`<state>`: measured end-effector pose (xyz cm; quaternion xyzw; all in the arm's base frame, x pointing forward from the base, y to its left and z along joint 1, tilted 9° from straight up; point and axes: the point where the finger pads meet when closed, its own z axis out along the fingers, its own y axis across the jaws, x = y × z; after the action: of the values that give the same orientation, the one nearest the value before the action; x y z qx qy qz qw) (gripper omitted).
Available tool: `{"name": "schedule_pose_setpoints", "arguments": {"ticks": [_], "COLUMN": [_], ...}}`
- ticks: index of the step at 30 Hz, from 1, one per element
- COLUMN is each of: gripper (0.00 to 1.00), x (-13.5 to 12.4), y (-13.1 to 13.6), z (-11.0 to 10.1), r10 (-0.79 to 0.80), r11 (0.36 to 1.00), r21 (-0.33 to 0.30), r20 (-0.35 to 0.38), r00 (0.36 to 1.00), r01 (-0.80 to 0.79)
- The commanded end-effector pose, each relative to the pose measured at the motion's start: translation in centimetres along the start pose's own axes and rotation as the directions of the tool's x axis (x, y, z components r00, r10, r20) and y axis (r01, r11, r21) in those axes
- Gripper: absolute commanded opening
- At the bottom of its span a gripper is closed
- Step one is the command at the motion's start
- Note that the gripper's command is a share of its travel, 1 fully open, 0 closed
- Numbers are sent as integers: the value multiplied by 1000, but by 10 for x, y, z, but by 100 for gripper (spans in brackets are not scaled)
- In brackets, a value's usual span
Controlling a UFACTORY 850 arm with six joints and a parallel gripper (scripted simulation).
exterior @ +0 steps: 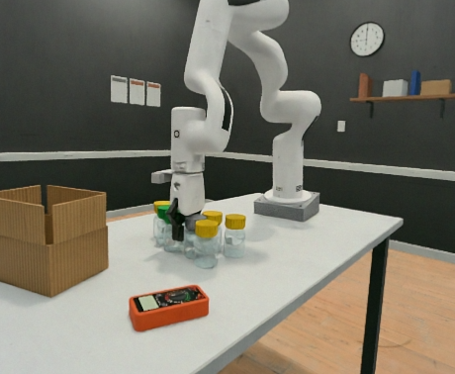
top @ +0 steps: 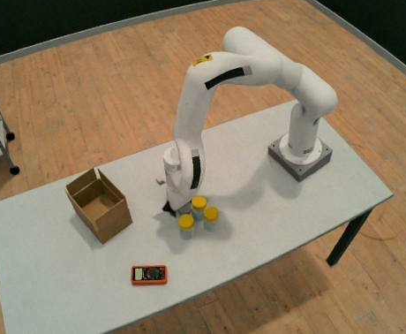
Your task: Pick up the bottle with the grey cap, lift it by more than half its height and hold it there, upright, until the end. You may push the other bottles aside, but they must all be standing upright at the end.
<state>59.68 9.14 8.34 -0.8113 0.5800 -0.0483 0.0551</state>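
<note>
Green-capped bottle (exterior: pixel 163 222) shows only from outside; overhead, the arm hides it; gripper (exterior: pixel 182 220) wide, empty.

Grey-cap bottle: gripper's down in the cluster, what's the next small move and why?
Probably close the fingers. The gripper is open, holds nothing, and sits low among the bottles with the grey cap just beside its dark finger. Whether the fingers truly straddle it is hidden by the wrist, so close gently; yellow-capped bottles stand very near.

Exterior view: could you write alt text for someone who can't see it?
A white robot arm reaches down into a cluster of small clear bottles on a white table, its open black fingers among the coloured caps, holding nothing. A cardboard box and an orange multimeter sit nearby.
</note>
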Motion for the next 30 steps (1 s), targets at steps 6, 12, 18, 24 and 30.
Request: {"name": "schedule_pose_setpoints", "arguments": {"ticks": [6,12,18,24,30], "gripper": [79,79,79,79,79], "x": [0,0,-3,-7,-12], "y": [-1,-1,-1,-1,-1], "z": [1,0,0,1,1], "r10": [0,0,0,0,0], "r11": [1000,1000,1000,1000,1000], "r21": [2,2,2,2,2], "r20": [0,0,0,0,0], "r00": [1000,1000,1000,1000,1000], "r01": [0,0,0,0,0]}}
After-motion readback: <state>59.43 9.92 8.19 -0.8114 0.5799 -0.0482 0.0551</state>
